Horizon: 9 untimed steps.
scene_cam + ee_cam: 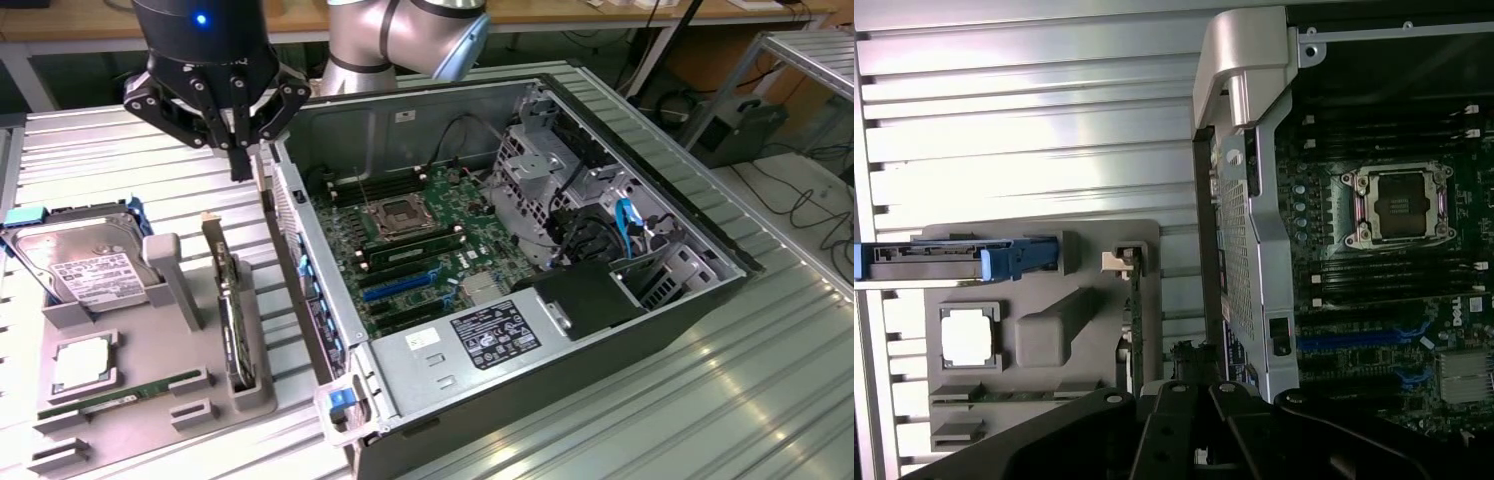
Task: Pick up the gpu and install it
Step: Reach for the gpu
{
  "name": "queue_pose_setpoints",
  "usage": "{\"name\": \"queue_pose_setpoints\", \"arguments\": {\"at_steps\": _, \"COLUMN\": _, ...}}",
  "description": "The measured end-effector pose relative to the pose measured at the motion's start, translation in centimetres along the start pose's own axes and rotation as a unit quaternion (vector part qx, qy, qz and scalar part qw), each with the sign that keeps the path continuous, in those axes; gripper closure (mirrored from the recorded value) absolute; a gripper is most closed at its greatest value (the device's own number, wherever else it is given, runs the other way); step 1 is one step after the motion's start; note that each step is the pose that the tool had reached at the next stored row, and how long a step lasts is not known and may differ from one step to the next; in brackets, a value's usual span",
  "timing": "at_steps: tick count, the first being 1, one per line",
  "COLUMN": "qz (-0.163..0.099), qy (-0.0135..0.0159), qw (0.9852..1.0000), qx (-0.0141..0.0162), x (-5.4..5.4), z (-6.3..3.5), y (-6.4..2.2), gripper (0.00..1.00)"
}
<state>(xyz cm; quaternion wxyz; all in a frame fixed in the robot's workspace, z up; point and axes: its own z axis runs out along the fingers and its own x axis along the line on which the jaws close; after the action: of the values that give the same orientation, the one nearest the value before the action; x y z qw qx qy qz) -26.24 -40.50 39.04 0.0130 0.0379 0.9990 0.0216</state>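
gripper (240,165) closed, nr gpu (238,330), upright in tray (140,345)

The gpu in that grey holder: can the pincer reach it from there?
Probably yes. The gpu stands on edge in the grey holder, its top edge uncovered, and the pincer hangs above the table nearby, outside the computer case. It is shut, though.

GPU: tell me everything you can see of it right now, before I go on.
The gpu is a thin, dark, rigid-looking card standing on its long edge in a slot of the grey holder, beside the open case. A narrow pale metal bracket sits at its end nearer the gripper. It is seen edge-on, so its faces are hidden. Only the holder touches it. The shut gripper hangs above, apart from it.
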Motion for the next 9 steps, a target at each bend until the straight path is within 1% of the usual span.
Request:
{"name": "queue_pose_setpoints", "arguments": {"at_steps": 6, "qz": 0.0, "qy": 0.0, "qw": 1.0, "qx": 0.0, "x": 0.01, "z": 0.02, "y": -0.01, "gripper": 0.89}}
{"name": "queue_pose_setpoints", "arguments": {"at_steps": 9, "qz": 0.0, "qy": 0.0, "qw": 1.0, "qx": 0.0001, "x": 0.1, "z": 0.14, "y": -0.21, "gripper": 0.89}}
